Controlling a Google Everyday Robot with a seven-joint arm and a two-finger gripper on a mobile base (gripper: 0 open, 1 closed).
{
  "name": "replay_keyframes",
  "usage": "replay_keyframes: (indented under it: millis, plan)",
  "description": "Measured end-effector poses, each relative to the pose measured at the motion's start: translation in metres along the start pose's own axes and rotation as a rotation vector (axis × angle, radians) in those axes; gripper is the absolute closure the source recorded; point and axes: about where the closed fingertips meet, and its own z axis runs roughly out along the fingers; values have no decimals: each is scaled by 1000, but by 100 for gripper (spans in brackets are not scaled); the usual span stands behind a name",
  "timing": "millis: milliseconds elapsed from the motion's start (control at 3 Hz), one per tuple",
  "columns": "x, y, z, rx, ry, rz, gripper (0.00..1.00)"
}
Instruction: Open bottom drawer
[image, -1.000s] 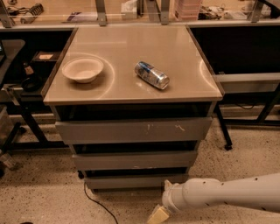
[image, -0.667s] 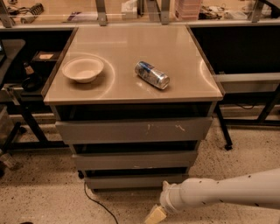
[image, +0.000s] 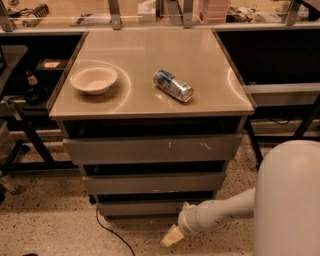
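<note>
The bottom drawer (image: 150, 208) is the slim plain grey front at the foot of the three-drawer cabinet, just above the floor, and it sits closed. Above it are the mid-sized front (image: 152, 182) and the tallest front with white scratch marks (image: 150, 148). My gripper (image: 171, 237) is at the end of the white arm, low over the floor, just below and in front of the right end of the bottom drawer, not touching it.
A white bowl (image: 94, 79) and a can lying on its side (image: 173, 85) rest on the beige cabinet top (image: 150, 102). A black cable (image: 107, 230) runs over the speckled floor at the cabinet's front left. Dark shelving frames stand to both sides. My white arm body (image: 287, 200) fills the lower right.
My arm and gripper have shifted a little to the left along the floor toward the cabinet. The drawers have not moved.
</note>
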Motion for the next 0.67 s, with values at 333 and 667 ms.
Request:
replay_keyframes:
  millis: [333,667]
  plan:
    - [-6,-47,61,19,-7,3,0]
    - [-10,-54,66,25,-15,7,0]
